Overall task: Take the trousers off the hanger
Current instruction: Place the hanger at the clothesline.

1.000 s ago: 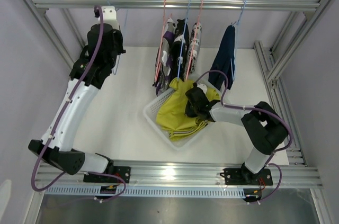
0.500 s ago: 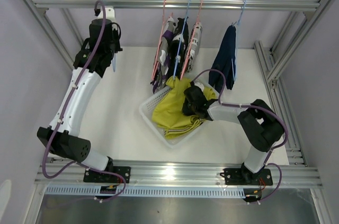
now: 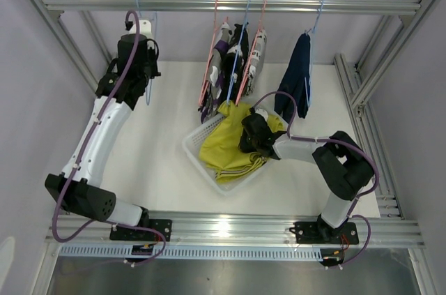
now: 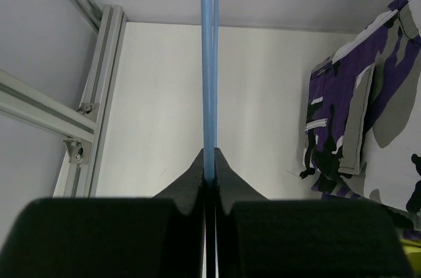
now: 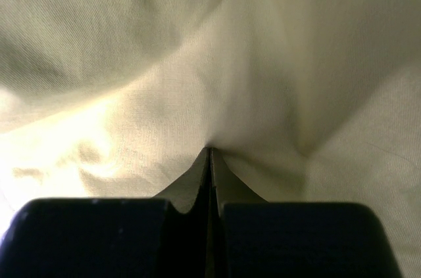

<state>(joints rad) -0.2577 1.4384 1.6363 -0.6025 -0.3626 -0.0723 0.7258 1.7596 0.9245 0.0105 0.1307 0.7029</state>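
**Top external view.** The white basket sits mid-table and serves as the reference point. The yellow trousers lie heaped inside it and spill over its far rim, so they are already off any hanger. The right gripper is pressed into that heap at the basket's right side. Far to the basket's upper left, the left gripper is raised to a bare blue hanger, whose hook appears to sit over the rail. Directly behind the basket, three patterned pairs hang close together: the purple-white-black trousers, the splatter-print trousers and the grey-white trousers. The navy trousers hang behind and to the right of the basket.

**Left wrist view.** The left gripper has its jaws closed tight on the blue hanger, with the wire running straight out between the tips. The purple-white-black trousers show at the right edge.

**Right wrist view.** The right gripper has its jaws together, pinching a fold of the yellow trousers, which fill the frame.

The step in hand looks like the close of the first removal: one pair is delivered and its hanger is bare. Next, the right jaws should part to drop the cloth and lift out of the basket. The left should let go of the wire. Both arms can then move to a hanging pair, likely the navy one, which hangs apart from the other three.
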